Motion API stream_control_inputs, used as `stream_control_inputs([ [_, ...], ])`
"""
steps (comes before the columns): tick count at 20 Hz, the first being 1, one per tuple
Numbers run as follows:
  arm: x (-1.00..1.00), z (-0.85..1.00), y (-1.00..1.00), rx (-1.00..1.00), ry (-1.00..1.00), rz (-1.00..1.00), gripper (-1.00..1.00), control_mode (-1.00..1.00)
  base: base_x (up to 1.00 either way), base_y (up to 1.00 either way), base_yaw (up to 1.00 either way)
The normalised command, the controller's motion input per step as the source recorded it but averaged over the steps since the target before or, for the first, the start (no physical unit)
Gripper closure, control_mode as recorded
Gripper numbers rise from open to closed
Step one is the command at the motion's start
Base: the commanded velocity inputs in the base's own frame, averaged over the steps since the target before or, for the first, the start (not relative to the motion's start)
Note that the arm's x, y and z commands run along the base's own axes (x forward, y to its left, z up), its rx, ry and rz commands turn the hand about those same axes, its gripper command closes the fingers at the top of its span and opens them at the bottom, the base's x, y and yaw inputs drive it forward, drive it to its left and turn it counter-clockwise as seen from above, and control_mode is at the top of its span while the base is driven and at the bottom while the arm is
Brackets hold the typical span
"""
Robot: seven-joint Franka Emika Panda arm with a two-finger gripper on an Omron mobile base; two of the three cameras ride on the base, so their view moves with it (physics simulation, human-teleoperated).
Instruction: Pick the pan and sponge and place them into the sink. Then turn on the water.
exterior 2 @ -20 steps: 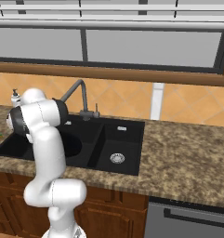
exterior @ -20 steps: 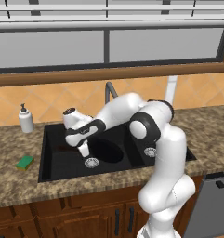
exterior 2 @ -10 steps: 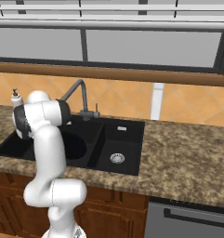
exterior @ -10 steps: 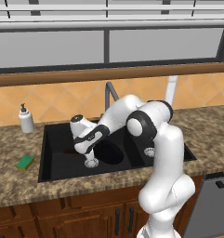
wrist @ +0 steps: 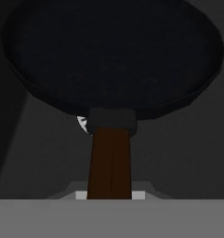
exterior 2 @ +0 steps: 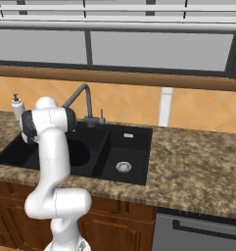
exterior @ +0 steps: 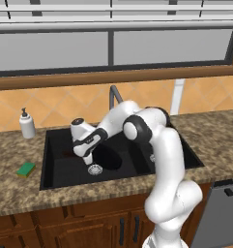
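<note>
Tool (exterior: 89,162) reaching low into the left basin of the sink (exterior: 52,167), jaws clamped on the brown handle of the pan (wrist: 113,56). In the hand view we are looking along that handle to the round black pan ahead, a sliver of the silver drain (exterior: 94,169) peeking out under its rim. Sponge (exterior: 26,169) is lying on the worktop (exterior: 21,193) just left of the sink. Soap bottle (exterior: 26,124) is standing at the far left, faucet (exterior 2: 82,100) rising behind the basins.
</note>
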Motion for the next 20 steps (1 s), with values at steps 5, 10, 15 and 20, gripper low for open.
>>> stream_control_inputs([
  [5,0.35,-0.33,0.46,0.0,0.0,-0.2,1.0,-1.0,0.0,0.0,0.0],
  [10,0.16,-0.41,0.3,0.0,0.0,-0.18,1.0,-1.0,0.0,0.0,0.0],
  [15,0.01,-0.43,0.19,0.01,0.0,-0.17,1.0,-1.0,0.0,0.0,0.0],
  [20,0.0,-0.47,0.03,0.04,0.0,-0.17,1.0,-1.0,0.0,0.0,0.0],
])
